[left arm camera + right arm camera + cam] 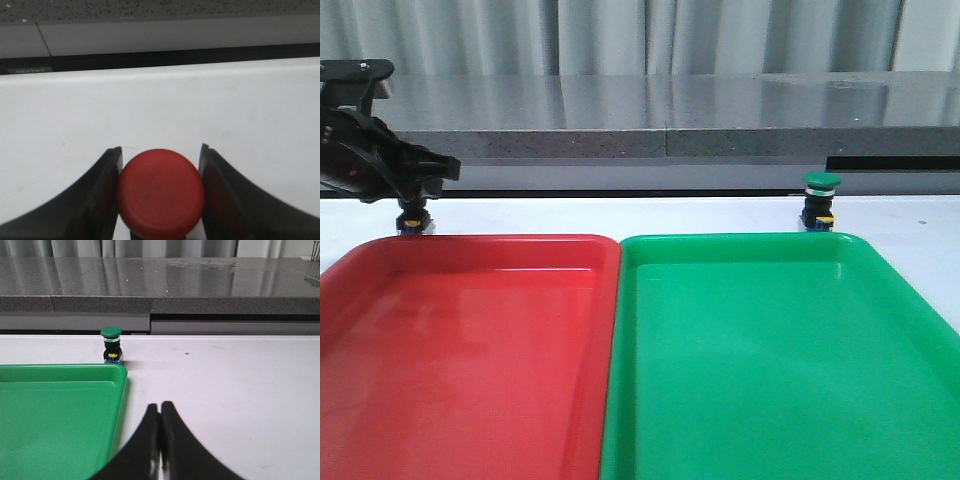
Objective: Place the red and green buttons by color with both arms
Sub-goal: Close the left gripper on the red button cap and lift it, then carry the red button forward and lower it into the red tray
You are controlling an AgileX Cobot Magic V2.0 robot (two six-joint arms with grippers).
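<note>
Jaws of left gripper (pixel 160 200) sit on both sides of the red button (pixel 161 194), pinching its cap or very near to it; contact looks made but I can't be fully sure. To do this step well: squeeze firm, lift straight up, then carry over the rim of red tray (pixel 470 242), which is just beside. Right gripper (pixel 160 440) jaws are pressed together, holding nothing. Green button (pixel 820 200) stands on the surface (pixel 620 215), just behind green tray (pixel 750 240).

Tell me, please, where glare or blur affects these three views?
Front view: soft ceiling glare streaks the glossy red plastic tray and green plastic tray. Left wrist view: the red-capped push button looks slightly soft. Right wrist view: reflections sheen the grey stone ledge.
</note>
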